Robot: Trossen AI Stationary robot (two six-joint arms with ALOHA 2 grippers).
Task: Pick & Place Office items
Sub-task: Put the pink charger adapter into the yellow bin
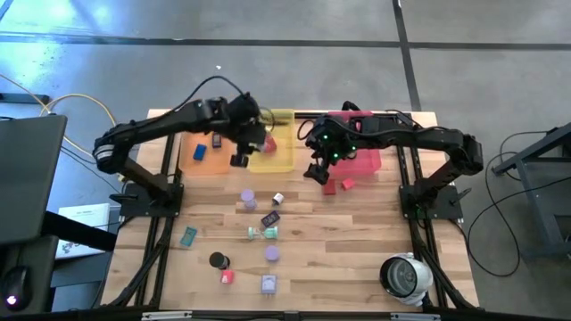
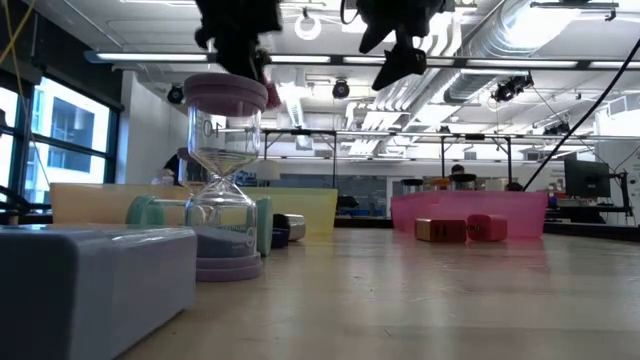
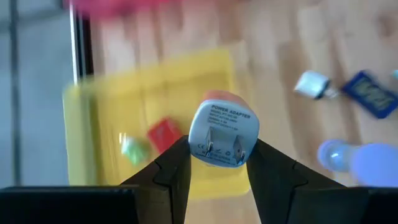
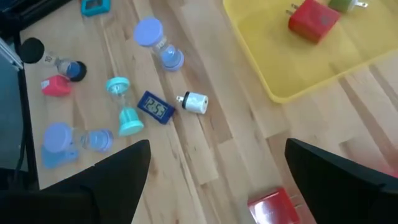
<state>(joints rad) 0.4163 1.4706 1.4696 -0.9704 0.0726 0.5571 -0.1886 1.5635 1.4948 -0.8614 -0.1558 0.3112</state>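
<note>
Left gripper [image 3: 214,163]: pinching a white power adapter [image 3: 222,135] between its two fingers, prongs facing the wrist camera, an orange-pink side behind.
Where it hangs: the high view puts the left gripper [image 1: 241,159] at the left edge of the yellow tray [image 1: 284,157], above the table.
Deciding relation: the tray lies beyond and beneath the adapter; in the left wrist view the yellow tray [image 3: 112,118] fills the space behind the held piece, so a drop, I judge, needs only a short carry inward over the tray floor.
Tray contents: a red power adapter [image 3: 164,134] and a green piece [image 3: 134,149] lie on its floor already.
Right gripper [image 1: 318,171]: fingers spread wide, nothing between them, raised just left of the pink tray [image 1: 368,160].
Nearest loose piece to it: a red power adapter [image 4: 275,208] sits on the wood between and below its fingers; two red pieces [image 1: 337,185] show there from above.
Nearer arm: the right for those red pieces, the left for the yellow tray.
Remaining items: hourglasses, a white plug [image 4: 194,102] and a dark blue rectangle [image 4: 155,107] lie scattered mid-table.
View difference: only the left wrist view shows the adapter's label and grip; the low view shows an hourglass [image 2: 225,180] close up and both grippers high above the table.
</note>
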